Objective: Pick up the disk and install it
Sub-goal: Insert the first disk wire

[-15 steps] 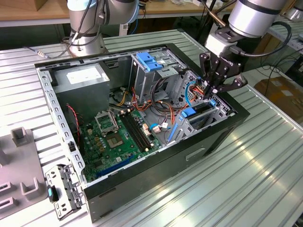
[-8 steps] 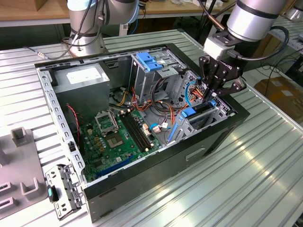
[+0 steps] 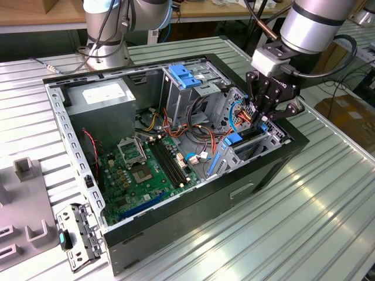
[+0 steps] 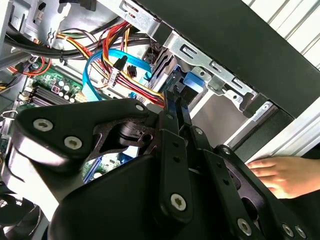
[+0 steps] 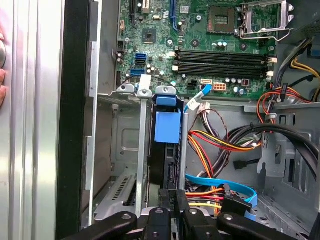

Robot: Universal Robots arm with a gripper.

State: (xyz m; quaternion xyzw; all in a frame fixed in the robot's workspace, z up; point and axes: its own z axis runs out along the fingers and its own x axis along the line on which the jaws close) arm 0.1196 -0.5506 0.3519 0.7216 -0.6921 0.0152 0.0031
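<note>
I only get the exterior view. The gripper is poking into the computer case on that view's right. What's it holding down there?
Observer: In the first wrist view, the gripper is closed on the disk, which stands on edge in a metal cage.
Operator: Is there anything blue on it?
Observer: Yes, a blue plastic piece sits at the disk's far end.
Operator: Is anybody close by?
Observer: In the second wrist view, a person's hand rests just outside the black case.
</note>
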